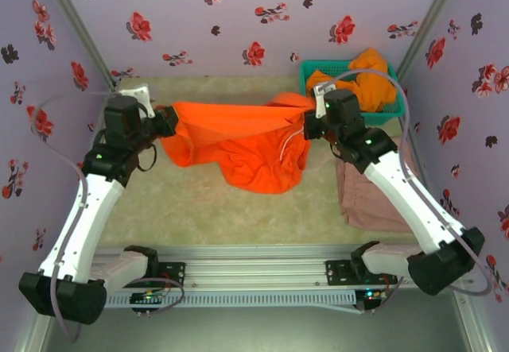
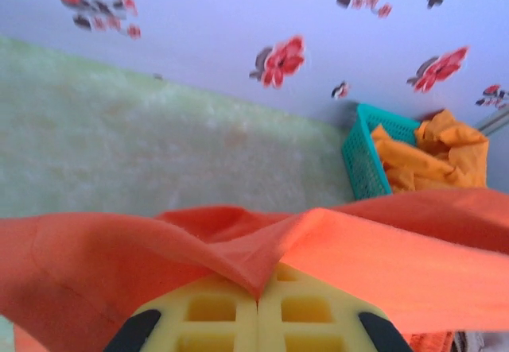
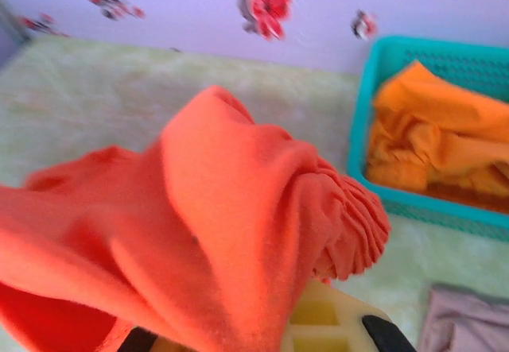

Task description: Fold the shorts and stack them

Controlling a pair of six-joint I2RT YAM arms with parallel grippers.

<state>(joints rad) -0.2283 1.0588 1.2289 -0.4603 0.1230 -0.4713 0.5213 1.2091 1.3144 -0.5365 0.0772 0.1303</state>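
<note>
A pair of bright orange shorts (image 1: 238, 141) hangs stretched between both grippers above the mat, its lower part and white drawstring (image 1: 288, 149) sagging down. My left gripper (image 1: 165, 120) is shut on the shorts' left edge; in the left wrist view the yellow fingers (image 2: 219, 312) pinch a fold of orange cloth (image 2: 238, 253). At the other end my right gripper (image 1: 308, 121) is shut on the bunched cloth (image 3: 238, 233), which covers most of its fingers (image 3: 326, 324). Another orange pair (image 1: 366, 82) lies crumpled in the basket. Pink-beige shorts (image 1: 370, 197) lie flat under the right arm.
The teal mesh basket (image 1: 314, 70) stands at the back right corner against the flowered wall. Pale green mat (image 1: 207, 217) covers the table. Flowered walls close in the left, back and right sides.
</note>
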